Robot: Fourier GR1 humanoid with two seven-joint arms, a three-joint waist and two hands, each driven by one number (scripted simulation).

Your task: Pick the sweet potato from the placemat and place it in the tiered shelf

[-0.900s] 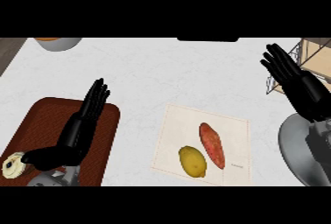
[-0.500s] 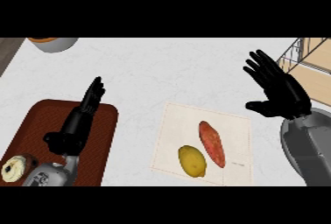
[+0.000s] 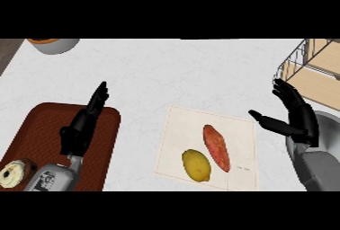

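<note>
An orange-red sweet potato lies lengthwise on the pale placemat in the middle of the counter. My right hand is open to the right of the placemat, fingers straight and thumb pointing toward the mat, apart from the sweet potato. The tiered shelf, wire frame with wooden boards, stands at the upper right, just beyond that hand. My left hand is open and resting, fingers up, over the brown tray at the left.
A yellow lemon lies on the placemat just left of the sweet potato. A dark brown tray at the lower left carries a donut. A grey bowl sits at the top left edge.
My right hand has come down and turned, now lower beside the placemat's right edge. The view has shifted so the shelf shows more. The left hand stays put.
</note>
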